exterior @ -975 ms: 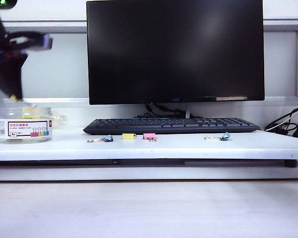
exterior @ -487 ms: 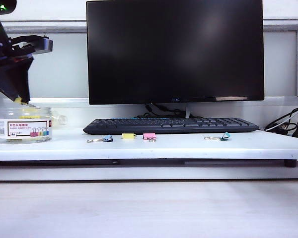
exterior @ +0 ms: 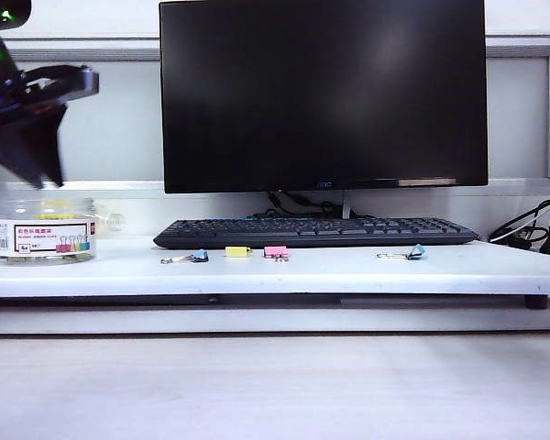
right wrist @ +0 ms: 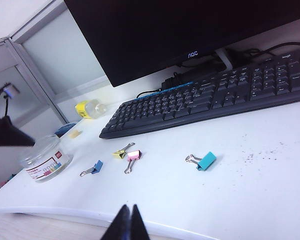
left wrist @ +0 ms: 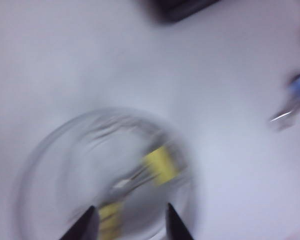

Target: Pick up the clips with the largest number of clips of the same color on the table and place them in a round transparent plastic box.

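Observation:
The round transparent plastic box [exterior: 43, 234] stands at the table's far left, its label facing front. My left gripper [exterior: 44, 176] hangs just above its mouth. In the blurred left wrist view that gripper [left wrist: 131, 220] is open and empty. The box's rim [left wrist: 50, 145] lies below it, with two yellow clips [left wrist: 160, 165] on the bottom. One more yellow clip [exterior: 238, 251] lies in front of the keyboard and shows again in the right wrist view [right wrist: 121, 152]. My right gripper [right wrist: 129, 215] is shut and empty, back over the table's near edge, far from the clips.
On the table lie a blue clip [exterior: 194, 258], a pink clip [exterior: 276, 251] and a teal clip [exterior: 408, 254]. Behind them are a black keyboard [exterior: 316, 231] and a monitor [exterior: 323, 92]. Cables [exterior: 532, 234] trail at the right. A small bottle [right wrist: 87, 107] lies on its side behind the box.
Half a second ago a yellow clip showed at my left gripper's tips above the box; it is gone from them now. The hand has tilted a little over the box.

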Action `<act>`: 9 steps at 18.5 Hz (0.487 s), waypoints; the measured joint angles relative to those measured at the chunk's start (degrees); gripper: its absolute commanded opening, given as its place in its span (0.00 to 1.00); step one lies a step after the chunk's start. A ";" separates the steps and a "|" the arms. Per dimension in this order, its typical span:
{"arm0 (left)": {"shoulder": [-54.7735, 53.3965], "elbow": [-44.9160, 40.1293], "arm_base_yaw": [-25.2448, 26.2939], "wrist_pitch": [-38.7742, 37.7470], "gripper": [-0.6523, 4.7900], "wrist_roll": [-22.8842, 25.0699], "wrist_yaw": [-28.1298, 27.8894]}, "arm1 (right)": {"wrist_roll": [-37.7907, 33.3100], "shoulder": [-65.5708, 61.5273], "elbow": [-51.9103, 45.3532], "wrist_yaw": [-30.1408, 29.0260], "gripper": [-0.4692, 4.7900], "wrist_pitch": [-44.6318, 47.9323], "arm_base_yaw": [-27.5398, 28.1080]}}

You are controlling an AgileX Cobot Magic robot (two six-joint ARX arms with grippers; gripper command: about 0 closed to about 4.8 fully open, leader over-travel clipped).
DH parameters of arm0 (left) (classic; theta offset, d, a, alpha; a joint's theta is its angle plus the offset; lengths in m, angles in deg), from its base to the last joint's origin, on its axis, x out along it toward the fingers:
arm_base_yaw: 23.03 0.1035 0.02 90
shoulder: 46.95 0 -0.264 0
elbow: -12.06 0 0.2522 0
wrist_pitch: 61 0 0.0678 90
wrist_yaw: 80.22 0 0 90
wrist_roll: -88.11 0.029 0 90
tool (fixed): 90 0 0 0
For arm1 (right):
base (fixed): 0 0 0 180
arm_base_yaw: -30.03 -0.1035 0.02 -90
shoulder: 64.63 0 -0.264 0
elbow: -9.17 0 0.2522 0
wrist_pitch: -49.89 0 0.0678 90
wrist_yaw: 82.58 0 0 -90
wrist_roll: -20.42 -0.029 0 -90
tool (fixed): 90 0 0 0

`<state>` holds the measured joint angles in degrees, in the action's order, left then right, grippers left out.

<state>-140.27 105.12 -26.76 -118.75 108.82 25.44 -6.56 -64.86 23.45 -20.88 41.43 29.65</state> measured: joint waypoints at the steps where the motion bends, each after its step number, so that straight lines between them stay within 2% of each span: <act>1: 0.02 0.00 -0.37 1.11 0.45 -1.31 0.98 | 0.00 0.00 0.00 0.00 0.09 0.02 0.00; 5: 0.00 0.00 -3.63 3.13 0.45 -3.93 1.73 | 0.00 0.00 0.00 0.00 0.09 0.00 0.00; 9: 0.00 0.00 -9.64 6.10 0.45 -9.29 1.53 | 0.00 0.00 0.00 0.00 0.09 -0.02 0.00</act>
<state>-140.27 105.12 -36.40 -112.65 99.53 26.97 -6.56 -64.86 23.45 -20.88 41.41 29.65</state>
